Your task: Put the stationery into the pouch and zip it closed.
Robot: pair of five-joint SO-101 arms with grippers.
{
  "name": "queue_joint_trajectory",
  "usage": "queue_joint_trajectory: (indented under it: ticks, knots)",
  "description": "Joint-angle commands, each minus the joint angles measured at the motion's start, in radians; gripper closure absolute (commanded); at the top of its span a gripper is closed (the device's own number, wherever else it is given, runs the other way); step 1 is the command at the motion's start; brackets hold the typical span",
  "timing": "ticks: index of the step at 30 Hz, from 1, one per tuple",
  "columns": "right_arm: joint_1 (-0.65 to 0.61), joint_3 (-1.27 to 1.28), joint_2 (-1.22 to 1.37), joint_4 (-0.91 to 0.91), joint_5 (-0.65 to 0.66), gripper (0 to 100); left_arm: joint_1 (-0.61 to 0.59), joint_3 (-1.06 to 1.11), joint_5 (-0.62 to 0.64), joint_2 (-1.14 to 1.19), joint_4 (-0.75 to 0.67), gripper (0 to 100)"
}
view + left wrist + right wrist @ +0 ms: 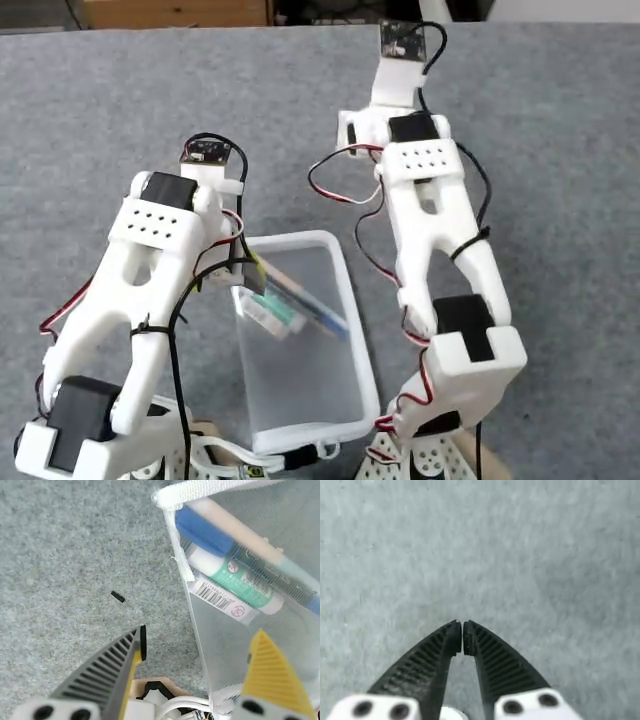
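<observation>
Closest to the lens in the high view, the left arm (150,250) rises from the lower left corner and leans in over the grey mat (560,150). The left gripper (200,631) hangs at the left edge of the pouch (300,390). Its jaws are wide apart and hold nothing: the grey finger is over bare mat and the yellow one over the pouch's mesh. I cannot tell whether either finger touches down. A small black fleck (118,596) lies on the mat just outside that edge.

The pouch lies flat between the two arms, clear-walled with a white rim. The stationery is inside it, bunched against the left side next to the left gripper. A glue stick (235,575) with a green label is there, a blue pen (205,532) lies beside it, and a pale pen (235,525) lies along the blue one. I cannot tell whether the zip is closed.

To the right, the right arm (435,200) stretches away up the table, well apart from the pouch. The right gripper (462,637) points at bare mat, its black tips pressed together with nothing between them.
</observation>
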Motion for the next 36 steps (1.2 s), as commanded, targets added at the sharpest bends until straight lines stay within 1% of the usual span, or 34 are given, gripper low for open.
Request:
queue_joint_trajectory:
  ticks: [1, 3, 4, 8, 10, 12, 15, 18, 21, 26, 31, 36]
  knots:
    - [0.011, -0.054, -0.027, 0.127, 0.011, 98.2, 0.005, -0.047, -0.003, -0.006, -0.003, 66]
    - [0.002, -0.053, -0.025, 0.219, 0.011, 97.3, 0.005, -0.047, -0.003, -0.006, -0.006, 66]
    - [-0.002, -0.053, -0.025, 0.261, 0.011, 95.3, 0.005, -0.047, -0.003, -0.006, -0.006, 66]
    - [-0.051, -0.036, -0.019, 0.414, 0.005, 78.7, 0.005, -0.047, -0.003, -0.006, -0.008, 66]
    - [-0.1, -0.008, -0.019, 0.446, 0.005, 70.6, 0.005, -0.047, -0.003, -0.006, -0.008, 66]
    - [-0.149, 0.038, -0.019, 0.44, 0.005, 65.7, 0.005, -0.047, -0.003, -0.006, -0.009, 66]
    - [-0.195, 0.113, -0.019, 0.368, 0.003, 66.5, 0.004, -0.047, -0.003, -0.006, -0.006, 66]
    - [-0.204, 0.176, -0.019, 0.282, 0.003, 71.7, 0.004, -0.047, -0.003, -0.006, -0.006, 66]
    - [-0.204, 0.214, -0.004, 0.235, 0.003, 75.8, -0.024, -0.047, -0.003, -0.006, -0.008, 66]
    - [-0.209, 0.208, 0.124, 0.233, 0.003, 76.0, -0.079, -0.047, -0.003, -0.006, -0.009, 66]
    - [-0.209, 0.157, 0.285, 0.244, 0.003, 76.3, -0.102, -0.047, -0.003, -0.006, -0.009, 66]
    - [-0.229, 0.027, 0.426, 0.356, 0.005, 76.5, -0.105, -0.047, -0.002, -0.006, -0.009, 66]
